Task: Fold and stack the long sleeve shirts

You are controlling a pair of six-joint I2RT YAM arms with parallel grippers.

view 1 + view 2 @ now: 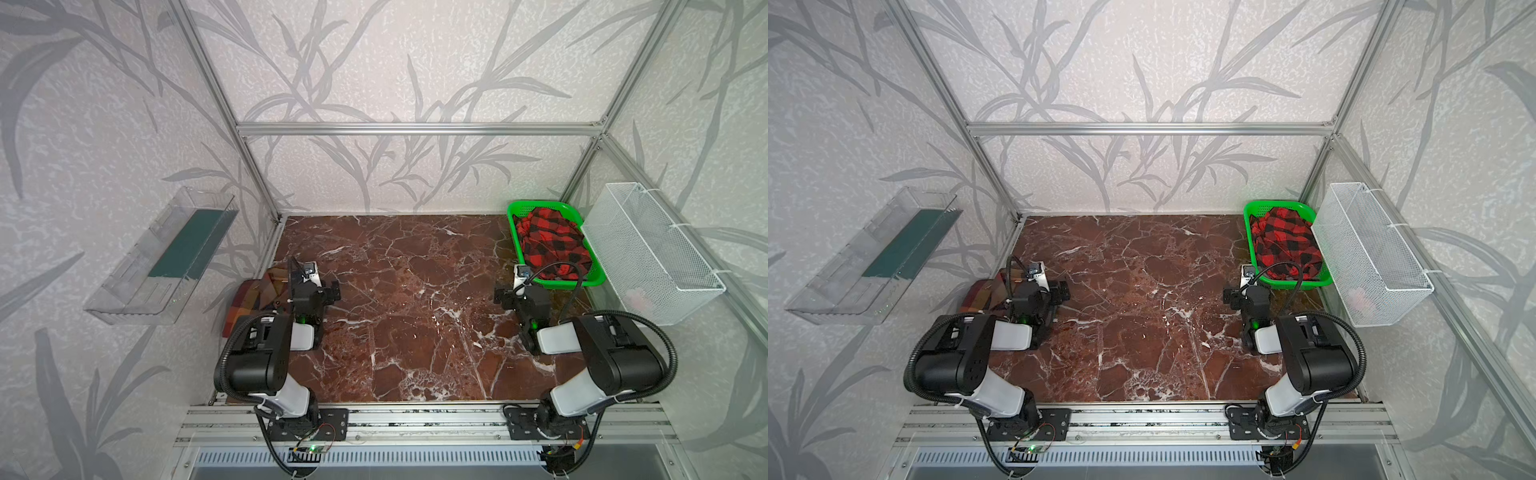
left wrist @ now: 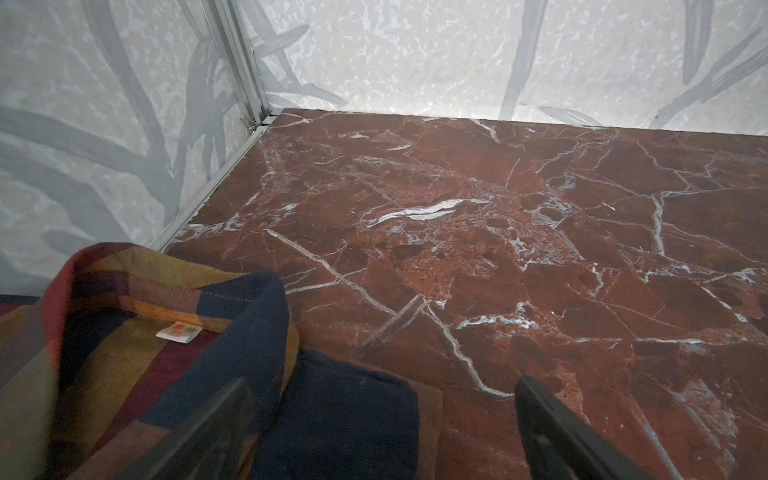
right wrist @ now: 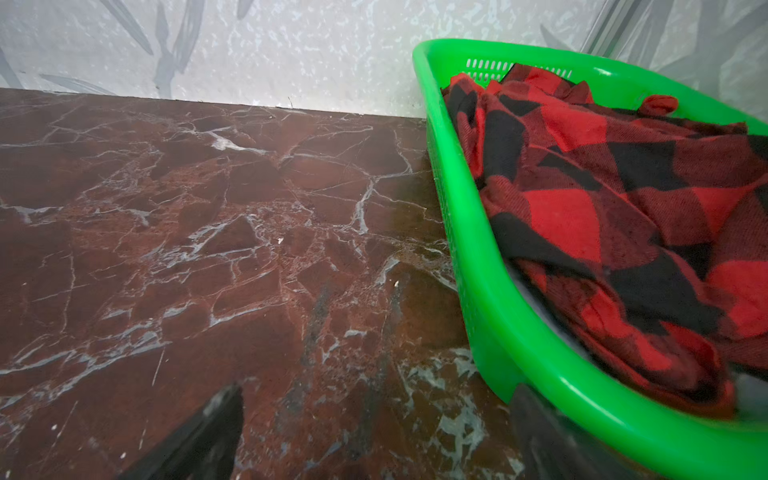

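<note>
The brown, orange and maroon plaid shirt [image 1: 251, 299] [image 1: 978, 295] lies at the table's left edge, partly hidden behind my left arm. In the left wrist view its collar and label [image 2: 178, 332] face up. My left gripper [image 1: 320, 286] [image 1: 1054, 289] [image 2: 380, 386] hangs open over a navy corner of that shirt, gripping nothing. The red-and-black check shirt [image 1: 548, 241] [image 1: 1285, 241] [image 3: 602, 199] is crumpled in a green basket [image 1: 512, 232] [image 3: 457, 208] at the back right. My right gripper [image 1: 513, 291] [image 1: 1237, 291] [image 3: 376, 392] is open above bare table, just left of the basket's near corner.
The red-brown marble table [image 1: 395, 291] is walled by an aluminium frame and patterned panels. A clear plastic tray [image 1: 162, 257] hangs on the left wall. A white wire basket [image 1: 652, 253] hangs on the right wall, beside the green basket.
</note>
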